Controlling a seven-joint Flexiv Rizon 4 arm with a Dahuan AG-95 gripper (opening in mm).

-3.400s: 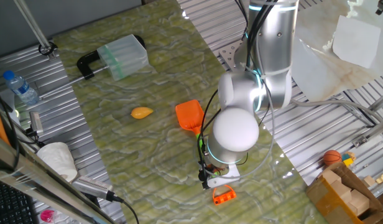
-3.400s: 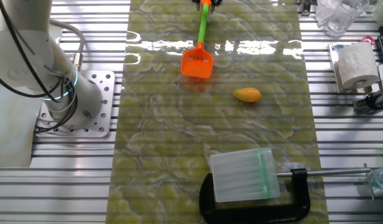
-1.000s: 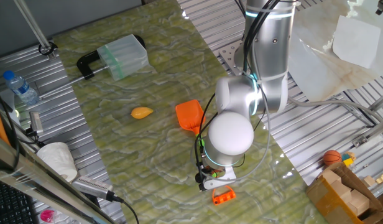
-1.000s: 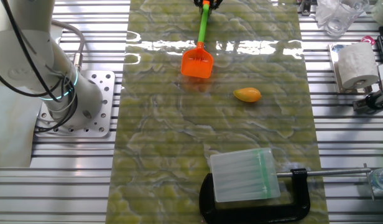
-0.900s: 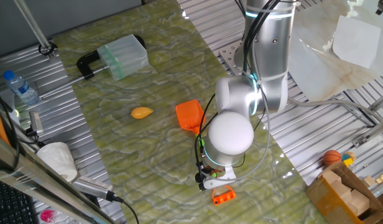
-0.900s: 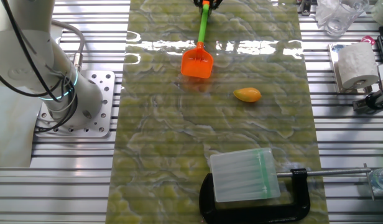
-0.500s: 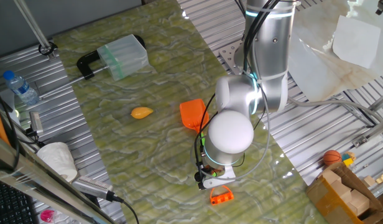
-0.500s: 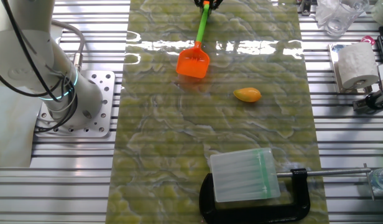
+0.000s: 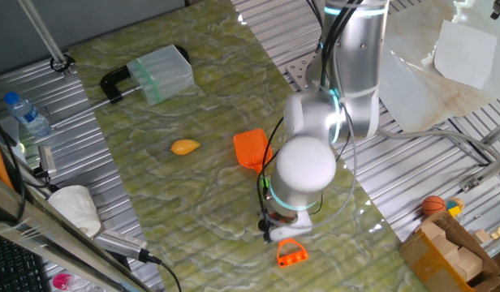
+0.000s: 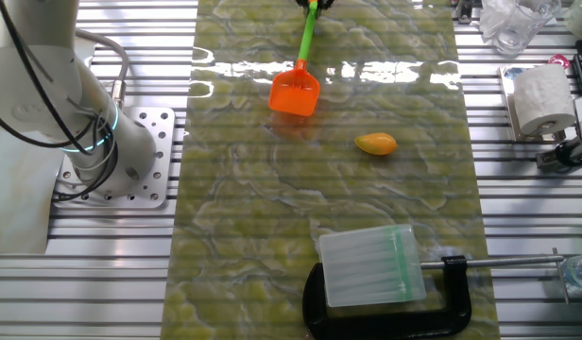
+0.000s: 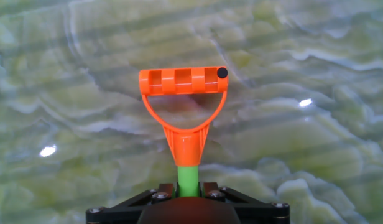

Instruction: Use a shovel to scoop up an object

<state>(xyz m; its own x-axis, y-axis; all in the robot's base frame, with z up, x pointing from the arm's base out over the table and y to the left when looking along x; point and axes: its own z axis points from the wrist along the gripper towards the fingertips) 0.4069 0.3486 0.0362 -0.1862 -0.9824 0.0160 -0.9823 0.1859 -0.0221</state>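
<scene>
While the toy plastic shovel with its orange scoop blade, thin green shaft and orange D-shaped end [image 9: 252, 151] is gripped near its handle end, the step in hand appears to be the carry toward the target, with scooping not yet done. The robot's two-finger hand [image 9: 272, 229] is clamped on the green shaft just below the D-shaped end, as the hand view shows, where the shaft disappears between the black finger mounts. The silver arm stands tall at the counter's edge, bends down through a white rounded joint, and points its hand low over the green marbled counter [image 10: 263, 246]. The orange blade sits at or just above the surface; contact cannot be told. The small smooth yellow-orange oval lump [image 10: 375, 144] lies alone on the counter, near the blade but apart from it, off to one side of the blade's line. The next move likely calls for swinging the blade to face the lump, keeping its front edge low, then sliding it under without nudging the lump away.
</scene>
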